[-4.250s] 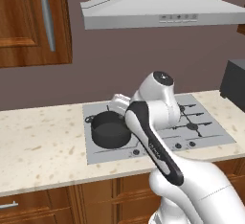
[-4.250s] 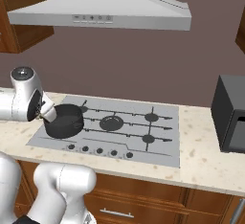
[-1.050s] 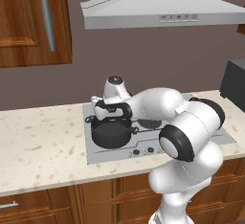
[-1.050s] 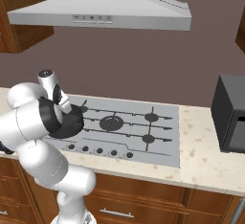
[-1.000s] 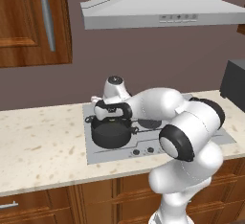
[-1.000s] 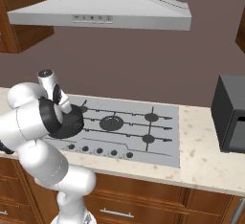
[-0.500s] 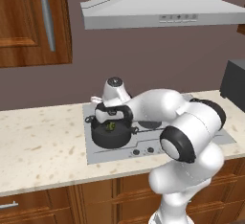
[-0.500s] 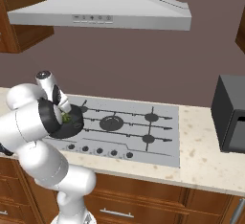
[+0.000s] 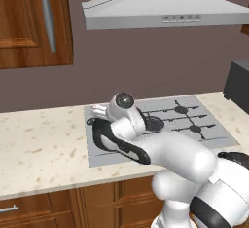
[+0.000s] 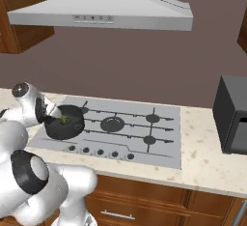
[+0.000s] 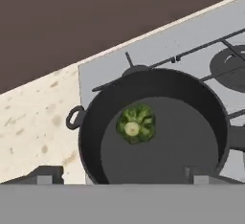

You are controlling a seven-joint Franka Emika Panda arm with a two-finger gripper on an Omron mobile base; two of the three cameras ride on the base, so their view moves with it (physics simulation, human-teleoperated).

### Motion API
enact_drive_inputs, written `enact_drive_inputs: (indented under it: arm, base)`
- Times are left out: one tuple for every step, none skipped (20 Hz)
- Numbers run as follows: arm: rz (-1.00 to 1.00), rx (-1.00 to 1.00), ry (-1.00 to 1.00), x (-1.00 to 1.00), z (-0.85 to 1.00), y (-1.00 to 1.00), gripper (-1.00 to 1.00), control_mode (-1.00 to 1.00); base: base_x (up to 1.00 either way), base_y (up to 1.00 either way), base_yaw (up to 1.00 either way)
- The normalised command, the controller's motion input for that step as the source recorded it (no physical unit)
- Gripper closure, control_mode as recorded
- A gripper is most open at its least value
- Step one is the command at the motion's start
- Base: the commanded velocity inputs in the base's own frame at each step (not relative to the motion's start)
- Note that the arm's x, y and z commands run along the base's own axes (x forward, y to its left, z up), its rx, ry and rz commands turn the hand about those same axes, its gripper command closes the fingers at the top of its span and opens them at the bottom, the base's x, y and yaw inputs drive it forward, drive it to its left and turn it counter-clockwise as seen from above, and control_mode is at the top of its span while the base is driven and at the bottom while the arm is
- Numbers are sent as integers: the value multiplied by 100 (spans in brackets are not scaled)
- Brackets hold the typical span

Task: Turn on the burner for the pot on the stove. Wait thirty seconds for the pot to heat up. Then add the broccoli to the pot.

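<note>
Hovering with the jaws spread wide and gripping nothing, fingertips just poking up at the bottom of the hand view. Looking straight down into the pot, sitting directly below the jaws on the stove. Lying loose on the pot's dark floor, just ahead of the jaws and between the two fingertips: the broccoli, pale stem end facing up. Showing on the pot's side nearest the speckled bench: one small loop handle.

Seen from the right base view, sitting on the stove at its front left burner: the pot, with a bit of green broccoli inside, right beside the white hand. Running along the stove's front edge: a row of dark knobs.
</note>
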Motion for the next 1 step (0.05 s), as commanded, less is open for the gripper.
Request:
enact_drive_inputs:
  arm:
    - [0, 3, -40, -100, 36, -7, -100, -100]
  base:
    - [0, 0, 0]
